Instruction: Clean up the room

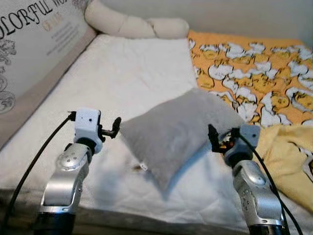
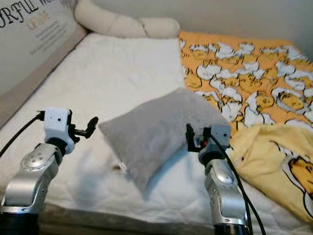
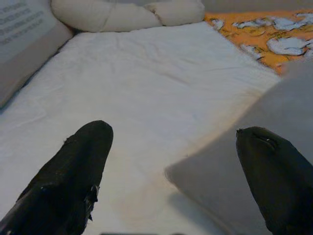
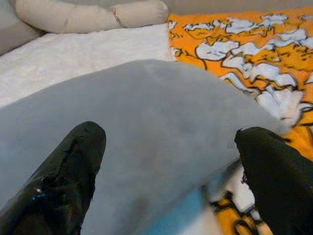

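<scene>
Two grippers at a grey pillow on a bed, jaws apart.

Left gripper [image 1: 116, 126]: jaws wide apart, holding nothing, just beside the left corner of the pillow [image 1: 176, 132]; whether a finger touches it cannot be told. Right gripper [image 1: 213, 134]: jaws wide apart, empty, at the pillow's right edge, the pillow lying between its fingers [image 4: 63, 176] in the right wrist view. Pillow: grey, square, lying tilted on the white sheet [image 1: 132, 73], partly over the orange blanket [image 1: 254, 73] with its white and yellow cartoon print. Yellow cloth [image 2: 269, 156]: rumpled, right of the right gripper. Cream bolster [image 1: 132, 24]: along the far end of the bed. Printed headboard panel [image 1: 34, 44]: along the bed's left side. Small dark speck [image 1: 137, 168]: on the sheet below the pillow, seen from the head views.
</scene>
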